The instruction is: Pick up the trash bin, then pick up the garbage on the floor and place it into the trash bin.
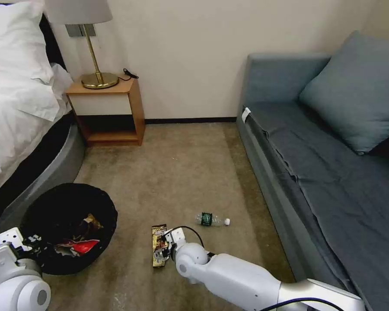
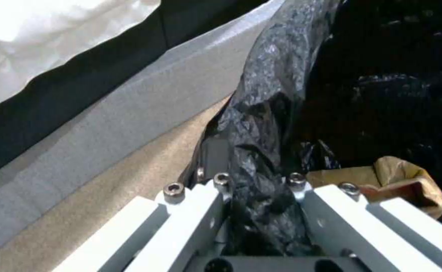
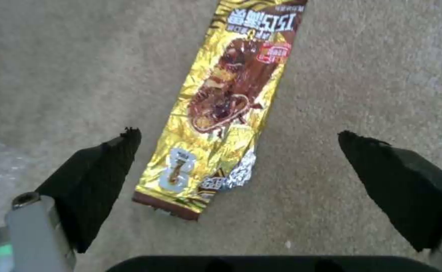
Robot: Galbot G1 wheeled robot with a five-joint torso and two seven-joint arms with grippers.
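Note:
The black trash bin (image 1: 69, 211) sits low at my left beside the bed, and my left gripper (image 1: 33, 242) is shut on its near rim. In the left wrist view this gripper (image 2: 258, 181) pinches the crinkled bag lining (image 2: 271, 113). Inside the bin lie a red packet (image 1: 81, 247) and crumpled tan paper (image 2: 402, 181). On the floor (image 1: 177, 172), a brown-yellow wrapper (image 1: 158, 250) lies flat. My right gripper (image 1: 165, 254) hovers over it, open (image 3: 238, 134), with its black pads (image 3: 95, 177) on either side of the wrapper (image 3: 221, 109). A clear bottle (image 1: 212, 219) lies to the right.
The bed (image 1: 21, 99) and its grey base (image 2: 130, 124) stand close on the left of the bin. A wooden nightstand (image 1: 108, 112) with a lamp is at the back wall. A blue-grey sofa (image 1: 324, 164) runs along the right. Open carpet lies between them.

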